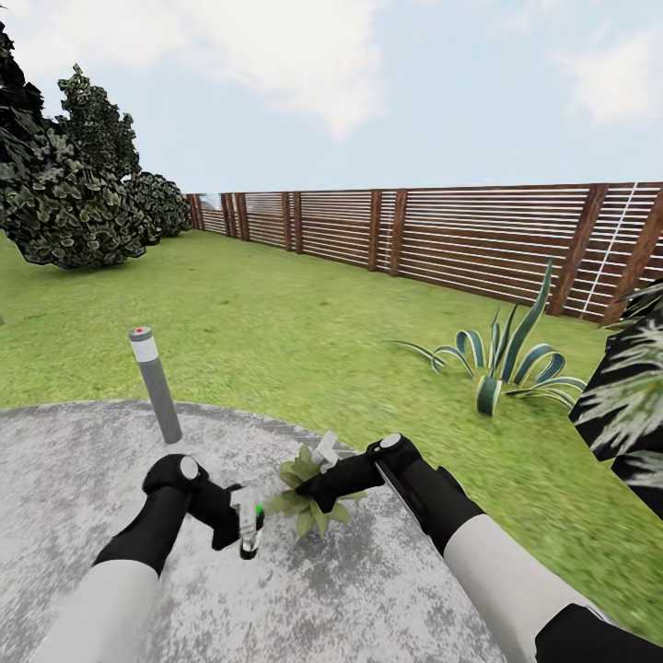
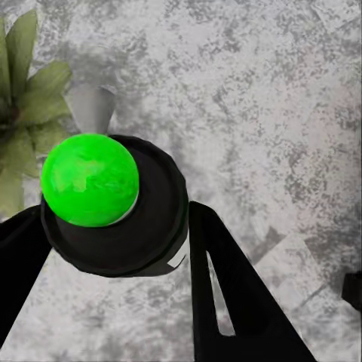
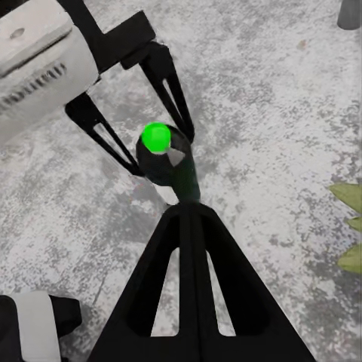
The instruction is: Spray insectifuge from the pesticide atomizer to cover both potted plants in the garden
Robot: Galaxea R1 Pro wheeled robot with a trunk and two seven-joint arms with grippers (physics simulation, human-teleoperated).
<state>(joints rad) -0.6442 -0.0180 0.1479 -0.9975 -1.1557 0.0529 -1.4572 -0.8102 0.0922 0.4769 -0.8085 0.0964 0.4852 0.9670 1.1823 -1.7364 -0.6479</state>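
Note:
My left gripper is shut on the pesticide atomizer, a small grey-and-black bottle with a green button on its black cap. It hangs upright just above the grey paving. One potted plant, a low rosette of pointed green leaves, sits right beside it. My right gripper hovers over that plant, its fingers pressed together and pointing at the atomizer, tips at or almost at its body. The other potted plant is out of view.
A grey bollard light with a red top stands at the paving's far edge. A striped agave and a dark palm grow on the lawn to the right. The slat fence closes the back; bushes stand far left.

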